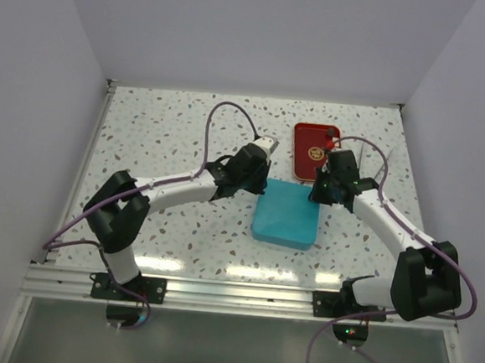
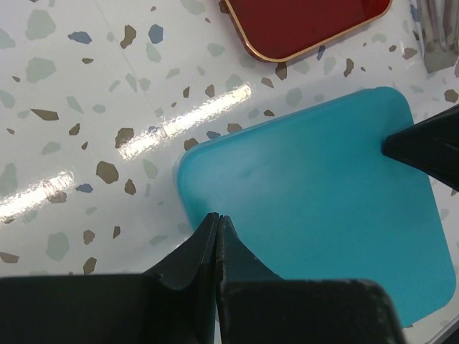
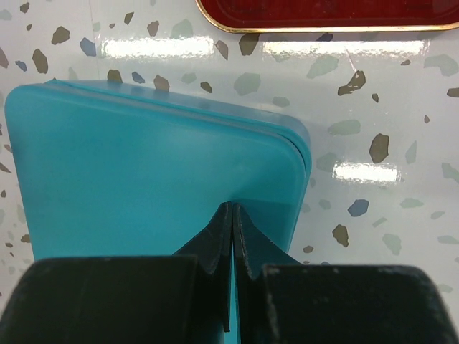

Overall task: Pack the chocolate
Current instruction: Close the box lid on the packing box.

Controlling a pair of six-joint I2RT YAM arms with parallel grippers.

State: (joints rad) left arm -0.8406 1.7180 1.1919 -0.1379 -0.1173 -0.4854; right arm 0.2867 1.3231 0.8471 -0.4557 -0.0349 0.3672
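A closed teal box [image 1: 286, 214] lies in the middle of the table with its lid on. No chocolate shows in any view. My left gripper [image 1: 264, 186] is shut, its tips [image 2: 217, 218] over the lid's left far corner, nothing between the fingers. My right gripper [image 1: 319, 196] is also shut, tips [image 3: 233, 208] resting at the lid's right far corner. In the left wrist view the teal box [image 2: 315, 193] fills the centre, and the right gripper's dark fingers [image 2: 427, 147] reach in from the right edge. The right wrist view shows the box lid [image 3: 143, 165] seated on its base.
A red tray [image 1: 315, 141] with a gold rim and a round gold emblem sits just behind the box, also in the left wrist view as the red tray [image 2: 301, 25] and at the top of the right wrist view [image 3: 323, 14]. White walls enclose the speckled table.
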